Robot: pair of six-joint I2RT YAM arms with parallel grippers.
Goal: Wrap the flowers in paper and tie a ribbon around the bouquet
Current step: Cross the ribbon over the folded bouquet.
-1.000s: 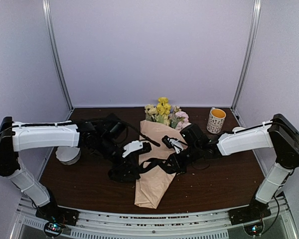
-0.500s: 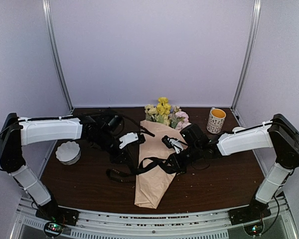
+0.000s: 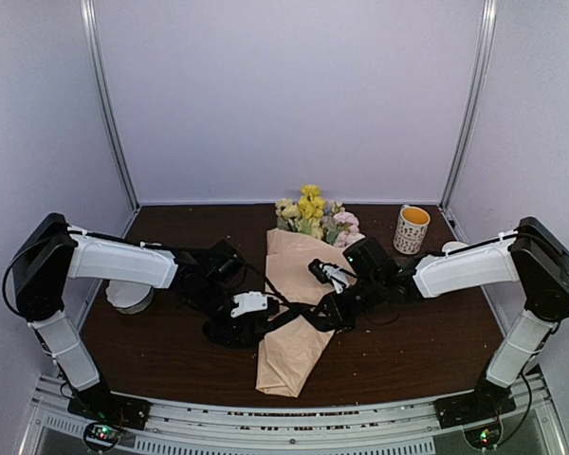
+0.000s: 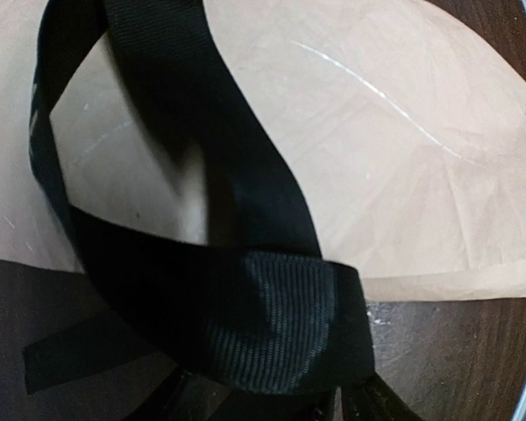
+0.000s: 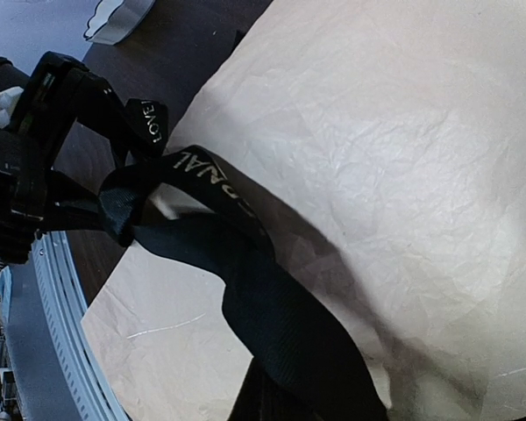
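Over the last second the left end effector (image 3: 261,311) had come down from above the left side of the paper, ending just beside the left edge of the paper (image 3: 294,256). It was low over the desk (image 3: 427,346), with the ribbon (image 3: 299,313) bunched right in front of its fingers. Its opening had been changing through that second, and its own camera showed only a folded hump of black webbing pressed close, so I could not tell whether it held the ribbon or merely rested against it. The right end effector (image 3: 334,311) had not moved. It was clamped tight on the ribbon, which led out from between its fingers and ran across the paper directly under it toward the left end effector, crossing itself in a loose loop there. The flowers (image 3: 311,213) showed at the wide end of the cone, beyond both end effectors on their far side. The band lay slack over the top of the cone, with one tail trailing onto the desk below the left end effector. I judged that the shift had brought the loop lower, but no knot was yet drawn tight, and the left side likely needed a firm regrasp first.
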